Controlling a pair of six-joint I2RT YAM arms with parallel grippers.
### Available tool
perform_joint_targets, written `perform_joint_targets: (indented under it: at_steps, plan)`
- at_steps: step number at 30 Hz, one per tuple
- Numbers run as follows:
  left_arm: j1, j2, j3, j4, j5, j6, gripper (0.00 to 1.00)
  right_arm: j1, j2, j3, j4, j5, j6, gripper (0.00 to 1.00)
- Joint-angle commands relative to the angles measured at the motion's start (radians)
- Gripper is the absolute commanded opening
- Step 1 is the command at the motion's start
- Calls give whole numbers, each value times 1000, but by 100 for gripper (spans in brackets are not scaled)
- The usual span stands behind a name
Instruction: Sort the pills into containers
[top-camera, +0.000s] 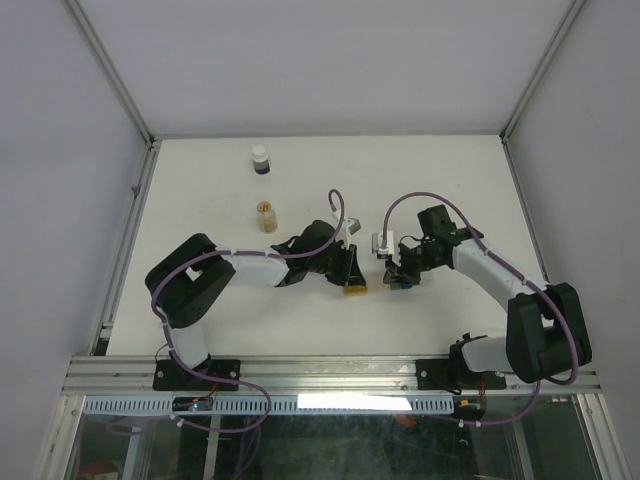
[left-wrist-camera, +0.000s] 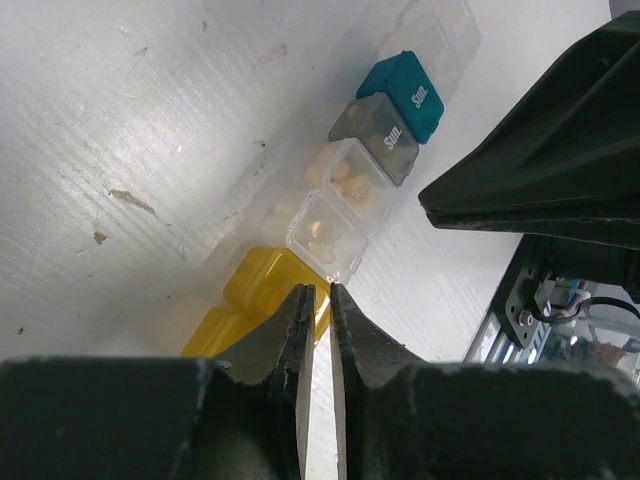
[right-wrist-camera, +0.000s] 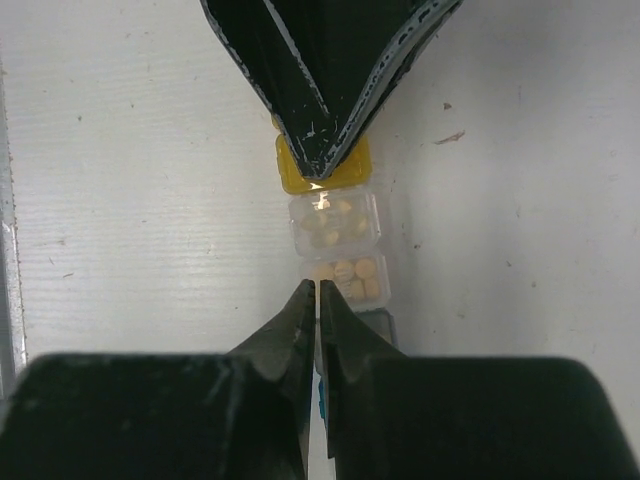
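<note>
The containers lie in a short row on the white table between my two grippers. In the left wrist view the row runs from a yellow box (left-wrist-camera: 268, 288) through two clear open boxes holding pale pills (left-wrist-camera: 325, 232) and a grey-lidded box (left-wrist-camera: 378, 138) to a teal box (left-wrist-camera: 404, 92). My left gripper (left-wrist-camera: 318, 296) is shut and empty, its tips at the yellow box's edge. In the right wrist view my right gripper (right-wrist-camera: 317, 290) is shut and empty, its tips beside a clear pill-filled box (right-wrist-camera: 352, 276). The yellow box (right-wrist-camera: 322, 172) lies under the left gripper's fingers (right-wrist-camera: 330, 90).
A white bottle with a dark blue band (top-camera: 260, 160) stands at the back of the table. A small clear bottle of yellowish pills (top-camera: 267, 216) stands nearer, left of my left gripper (top-camera: 350, 268). My right gripper (top-camera: 396, 272) faces my left gripper closely. Metal frame rails run along the table's edges.
</note>
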Motion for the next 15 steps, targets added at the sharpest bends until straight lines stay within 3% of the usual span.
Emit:
perform_joint_targets:
  at_steps: [1, 3, 10, 15]
  plan:
    - [-10, -50, 37, 2, 18, -1, 14, 4, 2, 32, -8, -34, -11, 8]
    - [-10, -71, 41, 3, 18, 2, 17, 3, -5, 41, -17, -39, -11, 11]
    - [4, -223, 35, 10, 13, 55, 37, -63, -70, 111, -79, -67, 20, 44]
    - [88, -449, 4, -14, -48, 147, 71, -101, -167, 233, -89, 23, 229, 61]
